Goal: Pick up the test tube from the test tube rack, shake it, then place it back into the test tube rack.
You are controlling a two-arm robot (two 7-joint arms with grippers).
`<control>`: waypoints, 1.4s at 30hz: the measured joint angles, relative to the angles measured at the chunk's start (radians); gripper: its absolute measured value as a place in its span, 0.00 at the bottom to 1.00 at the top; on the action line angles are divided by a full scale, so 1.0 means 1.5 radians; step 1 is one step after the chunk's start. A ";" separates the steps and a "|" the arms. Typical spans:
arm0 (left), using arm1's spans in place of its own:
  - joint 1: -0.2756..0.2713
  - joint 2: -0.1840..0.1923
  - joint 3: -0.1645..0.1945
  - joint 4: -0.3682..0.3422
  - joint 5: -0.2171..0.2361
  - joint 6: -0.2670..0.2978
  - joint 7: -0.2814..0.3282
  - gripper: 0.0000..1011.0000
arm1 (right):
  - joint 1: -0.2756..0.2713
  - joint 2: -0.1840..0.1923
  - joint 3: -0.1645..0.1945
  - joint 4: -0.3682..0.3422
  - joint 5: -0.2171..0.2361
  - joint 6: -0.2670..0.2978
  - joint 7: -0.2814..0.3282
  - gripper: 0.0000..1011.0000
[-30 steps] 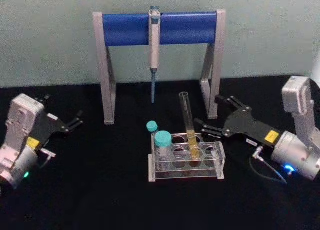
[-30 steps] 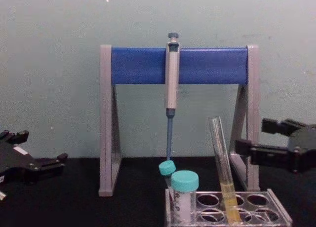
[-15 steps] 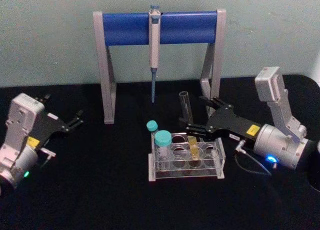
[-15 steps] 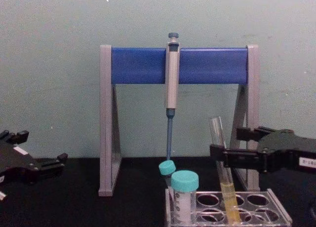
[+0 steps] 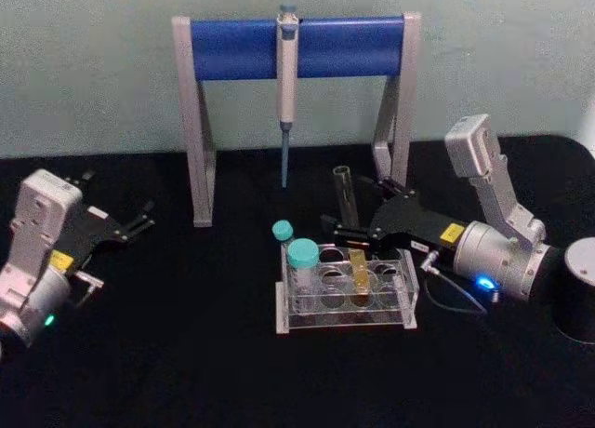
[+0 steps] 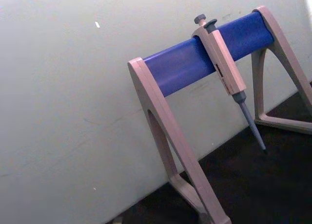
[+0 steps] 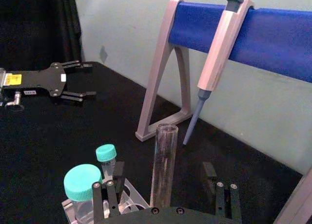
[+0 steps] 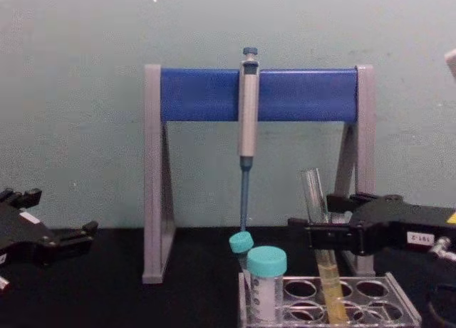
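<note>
- Head view: the test tube (image 5: 347, 197) stands in the test tube rack (image 5: 346, 320), leaning slightly, with yellow liquid in its lower part and its open mouth well above the rack.
- The rack sits on the black worktop (image 5: 214, 354), in front of the blue-and-grey pipette stand (image 5: 297, 48), from whose bar a pipette (image 5: 286, 74) hangs.
- Two teal-capped tubes (image 5: 301, 256) stand at the rack's left end, apart from the test tube.
- The right gripper (image 5: 335, 236) reaches in from the right, level with the tube's middle and above the rack.
- Right wrist view: the right gripper (image 7: 164, 173) has its fingers (image 7: 118, 171) spread, one on each side of the test tube (image 7: 163, 160). Both pads seem to stand clear of the glass, though the gap is hard to judge.
- Chest view: the right gripper (image 8: 313, 221) crosses the test tube (image 8: 313, 196) above the liquid, over the test tube rack (image 8: 402, 310).
- The left gripper (image 5: 119, 205) is parked low at the far left of the worktop, well apart from the rack. Its fingers are spread and hold nothing, as the right wrist view also shows (image 7: 84, 79).
</note>
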 joint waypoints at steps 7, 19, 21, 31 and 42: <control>0.000 0.000 0.000 0.000 0.000 0.000 0.000 0.99 | 0.005 -0.005 0.001 0.007 0.000 0.001 0.004 0.99; 0.000 0.000 0.000 0.000 0.000 0.000 0.000 0.99 | 0.005 -0.005 0.002 0.007 0.001 0.000 0.005 0.99; 0.000 0.000 0.000 0.000 0.000 0.000 0.000 0.99 | 0.005 -0.004 0.002 0.007 0.001 -0.001 0.005 0.99; 0.000 0.000 0.000 0.000 0.000 0.000 0.000 0.99 | 0.005 -0.004 0.002 0.007 0.001 -0.001 0.004 0.94; 0.000 0.000 0.000 0.000 0.000 0.000 0.000 0.99 | 0.005 -0.004 0.002 0.007 0.001 -0.001 0.004 0.63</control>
